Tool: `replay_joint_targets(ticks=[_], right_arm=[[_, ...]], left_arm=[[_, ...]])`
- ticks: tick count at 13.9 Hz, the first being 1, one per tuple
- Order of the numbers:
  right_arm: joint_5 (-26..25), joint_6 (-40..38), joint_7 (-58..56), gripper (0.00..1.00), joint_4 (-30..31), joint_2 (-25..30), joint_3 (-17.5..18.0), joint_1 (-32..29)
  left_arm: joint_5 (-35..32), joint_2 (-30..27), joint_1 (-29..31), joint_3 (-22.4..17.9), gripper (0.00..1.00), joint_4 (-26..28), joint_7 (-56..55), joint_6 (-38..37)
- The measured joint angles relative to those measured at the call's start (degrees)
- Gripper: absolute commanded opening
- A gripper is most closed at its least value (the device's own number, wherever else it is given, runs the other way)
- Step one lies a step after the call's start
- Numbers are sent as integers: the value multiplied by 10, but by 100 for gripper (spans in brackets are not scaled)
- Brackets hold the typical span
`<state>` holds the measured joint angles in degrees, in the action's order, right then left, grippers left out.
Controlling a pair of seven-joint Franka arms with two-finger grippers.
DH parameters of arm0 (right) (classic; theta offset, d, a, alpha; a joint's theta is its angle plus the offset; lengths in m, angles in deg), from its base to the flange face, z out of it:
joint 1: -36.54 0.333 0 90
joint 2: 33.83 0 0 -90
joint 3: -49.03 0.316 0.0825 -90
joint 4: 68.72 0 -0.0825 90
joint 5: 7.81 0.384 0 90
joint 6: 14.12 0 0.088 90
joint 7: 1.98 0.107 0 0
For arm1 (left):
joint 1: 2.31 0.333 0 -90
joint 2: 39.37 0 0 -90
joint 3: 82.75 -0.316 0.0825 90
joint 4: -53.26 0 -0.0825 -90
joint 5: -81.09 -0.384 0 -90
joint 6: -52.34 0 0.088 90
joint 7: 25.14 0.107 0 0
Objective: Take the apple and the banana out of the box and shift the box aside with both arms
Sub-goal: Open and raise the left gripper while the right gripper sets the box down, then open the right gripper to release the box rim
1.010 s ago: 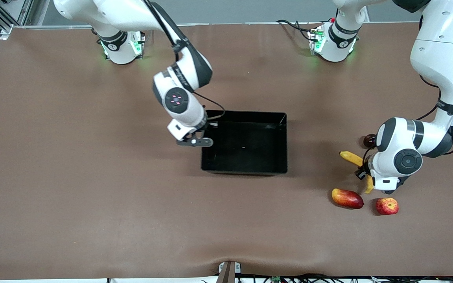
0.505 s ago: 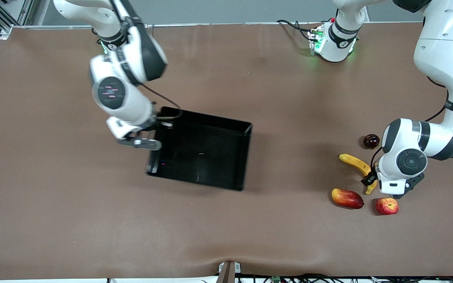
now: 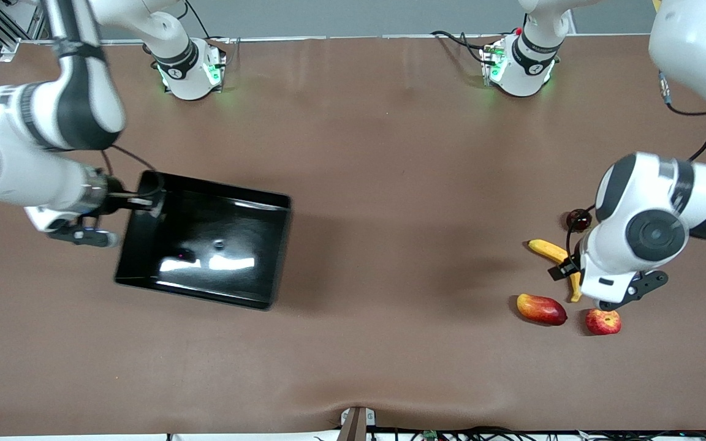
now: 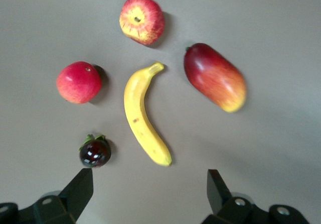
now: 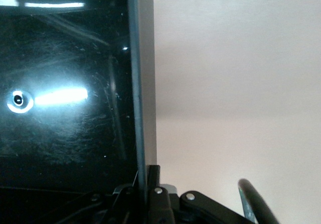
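Right pincer [image 3: 135, 202] clamped on the wall of the black box [image 3: 203, 242], I hold that bin at the right arm's end of the brown tabletop [image 3: 390, 153]; in the right wrist view my closed fingers pinch the upright rim [image 5: 143, 108] from both sides, and the glossy inside throws back bright glare.

My left pincer [image 4: 150, 186] hangs spread wide over the fruit cluster at the left arm's end of the tabletop, both fingertips [image 4: 83, 181] apart and holding nothing.

Below it, from largest to smallest: the curved yellow banana [image 4: 143, 116], speckled brown, lies on the tabletop in the middle of the group and is partly covered by my left wrist in the front view [image 3: 550, 250]. An oval red-and-yellow mango-like fruit [image 3: 541, 309] lies just beside the banana's tip, nearer the front camera. A plain pink-red round fruit [image 4: 78, 82] sits beside the banana. The small red apple [image 3: 603, 321], yellowish stem dimple up, sits near the banana's tip, nearer the front camera. A tiny dark glossy fruit [image 3: 576, 219] with a green calyx lies farthest from that camera.
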<state>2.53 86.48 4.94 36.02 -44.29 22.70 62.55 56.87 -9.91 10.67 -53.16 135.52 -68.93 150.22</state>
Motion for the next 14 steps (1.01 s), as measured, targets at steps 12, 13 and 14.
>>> replay_joint_targets(ticks=[12, 13, 14], right_arm=[[2, 229, -311, 0, 92, -115, 2, -229], [9, 235, -314, 0, 91, -125, 3, -232], [14, 239, -318, 0, 91, -133, 4, -233]], left_arm=[[193, -245, 102, 2, 100, -9, 308, -94], [197, -255, 106, 0, 100, -4, 311, -95], [197, -263, 103, -4, 100, 2, 311, -95]])
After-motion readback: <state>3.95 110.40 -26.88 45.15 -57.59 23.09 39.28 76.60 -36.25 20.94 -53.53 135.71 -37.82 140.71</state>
